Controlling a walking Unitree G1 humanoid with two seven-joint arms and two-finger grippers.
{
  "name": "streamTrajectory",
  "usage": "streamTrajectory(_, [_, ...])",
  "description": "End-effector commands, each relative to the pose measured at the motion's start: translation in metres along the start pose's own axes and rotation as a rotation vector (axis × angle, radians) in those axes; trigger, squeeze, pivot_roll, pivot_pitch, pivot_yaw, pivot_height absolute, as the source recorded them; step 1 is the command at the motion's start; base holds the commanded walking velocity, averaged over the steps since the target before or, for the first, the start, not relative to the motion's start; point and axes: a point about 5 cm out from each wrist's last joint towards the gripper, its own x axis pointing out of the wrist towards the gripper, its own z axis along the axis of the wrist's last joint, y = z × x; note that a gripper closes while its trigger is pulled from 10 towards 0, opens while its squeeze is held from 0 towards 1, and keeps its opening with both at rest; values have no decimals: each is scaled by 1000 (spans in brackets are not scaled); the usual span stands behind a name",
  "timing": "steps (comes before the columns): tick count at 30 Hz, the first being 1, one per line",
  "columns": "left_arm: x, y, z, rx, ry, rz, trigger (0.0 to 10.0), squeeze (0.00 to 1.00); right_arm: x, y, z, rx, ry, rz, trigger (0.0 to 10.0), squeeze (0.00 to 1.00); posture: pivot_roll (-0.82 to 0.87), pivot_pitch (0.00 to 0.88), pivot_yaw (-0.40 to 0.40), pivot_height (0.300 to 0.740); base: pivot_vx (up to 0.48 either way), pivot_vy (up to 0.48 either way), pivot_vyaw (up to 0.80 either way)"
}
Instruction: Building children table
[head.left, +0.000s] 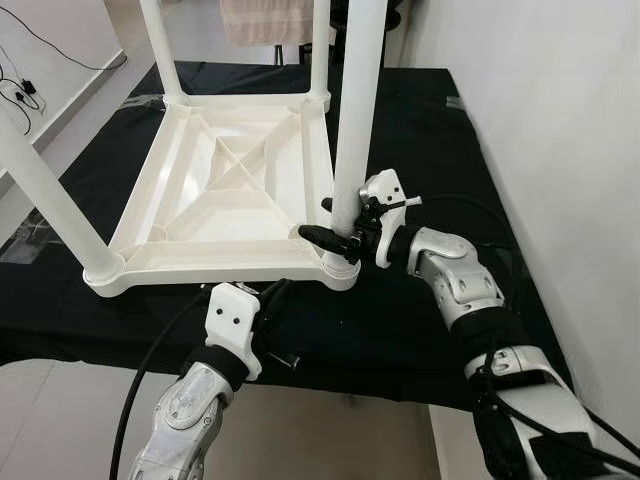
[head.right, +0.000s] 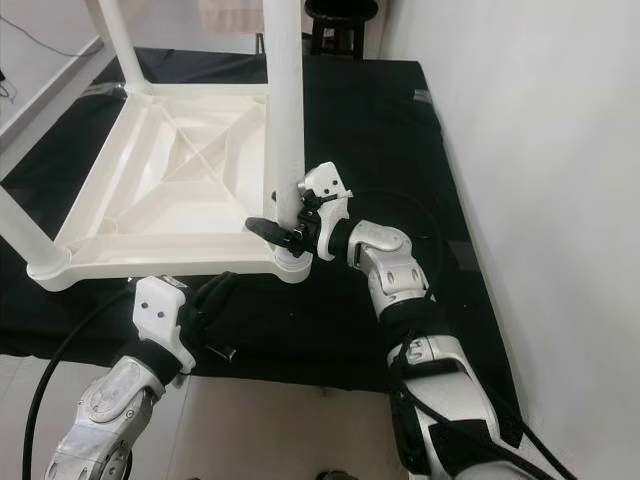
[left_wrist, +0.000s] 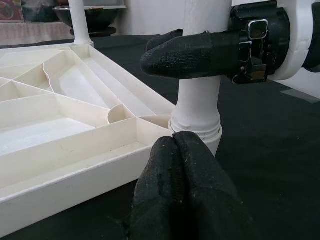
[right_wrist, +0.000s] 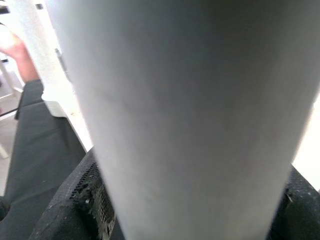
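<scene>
A white plastic children's table (head.left: 200, 268) lies upside down on a black cloth (head.left: 420, 130), with legs standing up from its corners. My right gripper (head.left: 335, 222) is shut on the near right leg (head.left: 355, 120), just above its socket, one finger in front and one behind. In the right wrist view that leg (right_wrist: 190, 115) is pressed between the black fingers (right_wrist: 85, 200). My left gripper (head.left: 280, 290) is shut on nothing. It sits low at the cloth's front edge, and its fingertips (left_wrist: 165, 150) are a few centimetres short of the base of the same leg (left_wrist: 197, 100).
Other legs stand at the near left (head.left: 50, 200), far left (head.left: 160, 50) and far right (head.left: 320, 50) corners. A white wall (head.left: 560, 150) runs close along the right. Cables (head.left: 20, 95) hang against a wall at the left. A dark stool (head.right: 340, 15) stands behind.
</scene>
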Motion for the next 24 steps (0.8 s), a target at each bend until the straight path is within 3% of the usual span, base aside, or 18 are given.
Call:
streamTrajectory(1, [-2,-1,-6,-13,29,-3,10000,0,0,-1,1,4,-20,17,7843,0,96,100,-31,740,0,0,0])
streamTrajectory(2, [-3,-2,-6,-13,30,-3,10000,0,-1,-2,2,10,-27,27,0,0,96,102,-28,740,0,0,0])
streamTrajectory(10, [-4,-2,-6,-15,32,-7,10000,0,-9,-8,-1,18,-48,19,0,0,94,105,-27,740,0,0,0])
streamTrajectory(16, [-4,-1,-5,-15,32,-6,10000,0,-22,-11,-14,12,-34,-84,0,0,85,109,-19,740,0,0,0])
streamTrajectory(18, [-5,0,-5,-15,33,-7,10000,0,-28,-10,-33,-16,63,-263,0,0,85,110,-19,740,0,0,0])
streamTrajectory(19, [-5,1,-5,-15,34,-7,10000,0,-29,-10,-37,-6,62,-497,0,0,76,114,-11,740,0,0,0])
streamTrajectory(20, [-5,1,-5,-15,34,-7,10000,0,-29,-10,-37,-6,62,-497,0,0,76,114,-11,740,0,0,0])
streamTrajectory(21, [-5,1,-5,-14,34,-7,10000,0,-32,-9,-39,7,58,-665,0,0,76,114,-11,740,0,0,0])
streamTrajectory(23, [-5,3,-5,-14,36,-8,10000,0,-24,24,-52,143,47,-757,0,0,77,117,-3,740,0,0,0])
streamTrajectory(24, [-5,3,-5,-14,36,-8,10000,0,-24,24,-52,143,47,-757,0,0,77,117,-3,740,0,0,0])
